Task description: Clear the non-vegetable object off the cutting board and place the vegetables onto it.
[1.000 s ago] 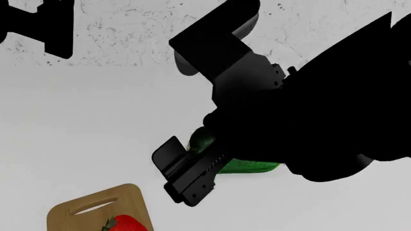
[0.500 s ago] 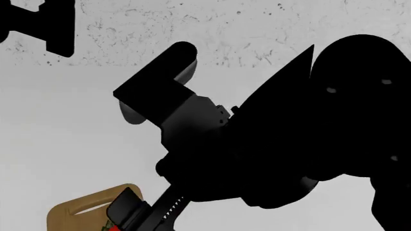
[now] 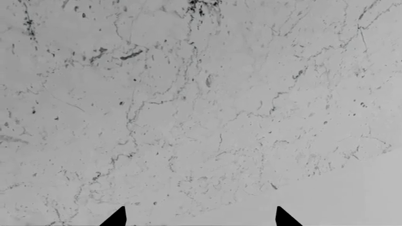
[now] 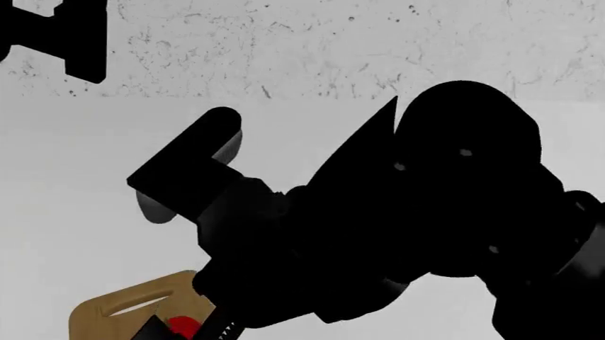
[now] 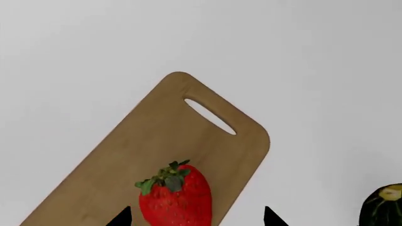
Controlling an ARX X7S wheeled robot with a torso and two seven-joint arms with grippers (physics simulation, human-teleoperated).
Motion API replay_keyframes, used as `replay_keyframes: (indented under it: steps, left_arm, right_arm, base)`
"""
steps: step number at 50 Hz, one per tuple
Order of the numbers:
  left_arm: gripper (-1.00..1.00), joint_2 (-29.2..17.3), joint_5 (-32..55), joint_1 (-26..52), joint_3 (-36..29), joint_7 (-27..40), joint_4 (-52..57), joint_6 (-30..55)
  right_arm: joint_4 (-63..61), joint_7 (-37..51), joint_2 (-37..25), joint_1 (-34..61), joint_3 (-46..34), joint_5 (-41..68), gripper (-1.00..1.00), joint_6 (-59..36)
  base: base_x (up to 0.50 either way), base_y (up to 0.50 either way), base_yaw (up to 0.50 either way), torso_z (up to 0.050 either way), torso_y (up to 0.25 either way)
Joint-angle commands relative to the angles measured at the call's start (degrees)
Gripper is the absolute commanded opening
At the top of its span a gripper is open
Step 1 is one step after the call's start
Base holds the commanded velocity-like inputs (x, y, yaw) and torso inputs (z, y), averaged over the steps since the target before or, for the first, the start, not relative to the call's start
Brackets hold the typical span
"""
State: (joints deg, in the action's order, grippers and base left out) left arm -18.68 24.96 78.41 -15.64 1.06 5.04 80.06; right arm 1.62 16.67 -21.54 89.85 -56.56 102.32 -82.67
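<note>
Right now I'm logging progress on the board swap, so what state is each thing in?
strawberry: lying on the cutting board, not gripped
cutting board: flat on the table, carrying only the strawberry
zucchini: off the board
right gripper: open, fingers flanking the strawberry
left gripper: open, empty

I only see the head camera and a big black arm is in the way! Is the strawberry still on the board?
Observer: Yes. The right wrist view shows the strawberry lying on the cutting board, green cap toward the slot handle.
Operator: Is the claw holding it?
Observer: No. The right gripper has its fingertips apart, either side of the berry, not pinching it.
Operator: Where's the zucchini?
Observer: Off the board, on the table beside it; only its end shows.
Operator: And the other claw?
Observer: The left gripper is open with nothing between its tips.
</note>
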Motion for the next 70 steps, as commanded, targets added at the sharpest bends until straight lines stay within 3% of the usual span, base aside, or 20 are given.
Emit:
replay_keyframes:
  steps: [1, 44, 45, 57, 70]
  left_arm:
    - [1.00, 1.1, -0.3, 0.4, 1.7, -1.4, -0.4, -0.1]
    - [1.00, 0.3, 0.8, 0.1, 1.9, -0.6, -0.2, -0.3]
    - [1.00, 0.3, 0.8, 0.0, 1.9, -0.6, -0.2, -0.3]
    - [1.00, 0.0, 1.2, 0.0, 1.9, -0.4, 0.0, -0.3]
    - [1.00, 0.4, 2.3, 1.3, 3.1, 0.3, 1.7, 1.9]
  right_arm:
    - [0.6, -7.0, 2.2, -1.6, -0.2, -5.8, 1.00, 1.6]
    - [1.5, -11.3, 1.6, -6.6, -3.8, -8.4, 1.00, 5.6]
    - [1.4, -11.1, 1.6, -6.5, -3.9, -8.3, -1.00, 5.6]
    - [-0.7, -5.7, 0.1, -5.0, -3.9, -2.9, -1.00, 4.0]
    - [-4.9, 13.5, -7.6, 1.8, -5.8, 17.6, -1.00, 5.5]
  base:
    - [0.00, 0.00, 0.00, 0.000, 0.000]
    - [0.00, 0.00, 0.00, 0.000, 0.000]
    - [0.00, 0.00, 0.00, 0.000, 0.000]
    - [0.00, 0.00, 0.00, 0.000, 0.000]
    - [0.00, 0.00, 0.00, 0.000, 0.000]
